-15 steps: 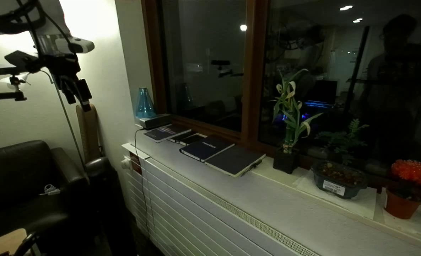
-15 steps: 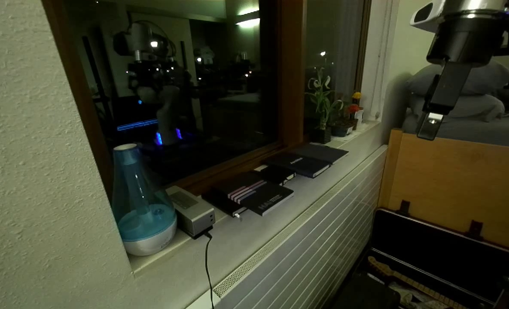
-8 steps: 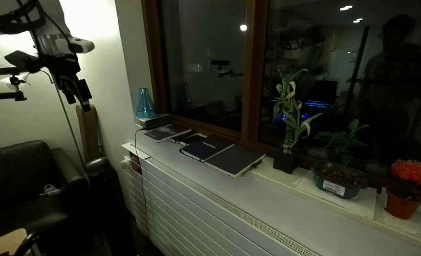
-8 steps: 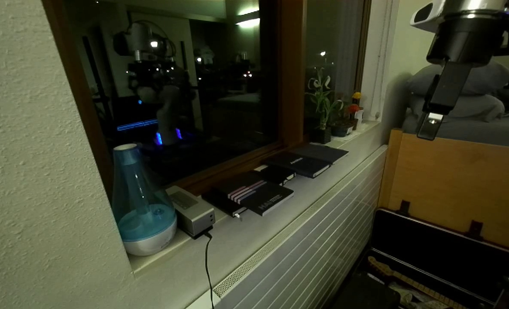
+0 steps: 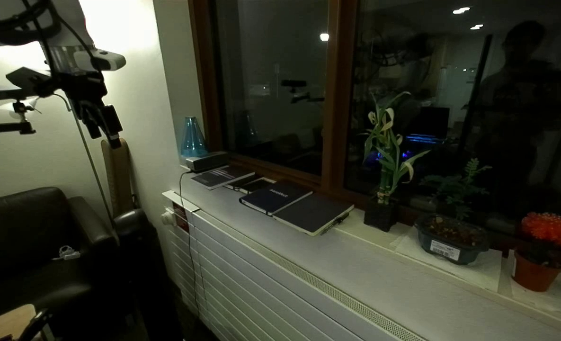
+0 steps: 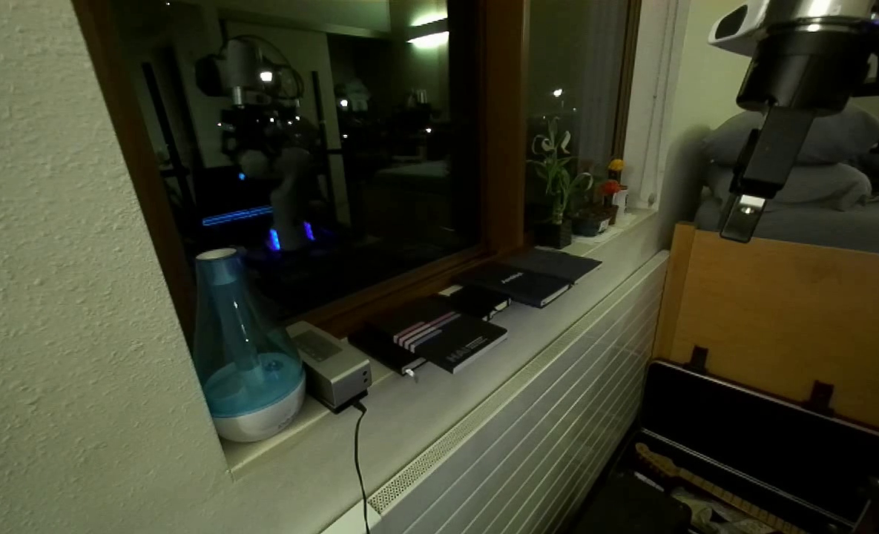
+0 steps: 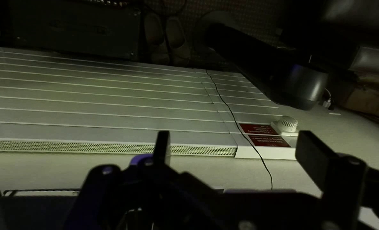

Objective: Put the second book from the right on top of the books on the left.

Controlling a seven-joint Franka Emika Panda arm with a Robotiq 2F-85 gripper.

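The second book from the right is a dark navy notebook (image 5: pixel 274 197) with white lettering and pale page edges. It lies flat on the windowsill and also shows as a dark notebook (image 6: pixel 524 282). A wide dark-grey book (image 5: pixel 312 213) adjoins it on the right. Among the books on the left are a striped dark book (image 6: pixel 446 334), which overlaps another dark book (image 6: pixel 380 350), and a small black book (image 6: pixel 478 300). My gripper (image 7: pixel 234 143) is open and holds nothing. Seen from outside, the gripper (image 5: pixel 104 136) hangs in the air, well apart from all the books.
A blue humidifier (image 6: pixel 250 371) and a grey box (image 6: pixel 329 363) with a black cord stand at one sill end. Potted plants (image 5: pixel 450 237) line the opposite end. A pen (image 5: pixel 335 222) lies beside the grey book. Below the sill is a slatted radiator (image 5: pixel 261 284).
Arm, gripper and books stay where they were. Only a person's reflection in the window has shifted slightly left.
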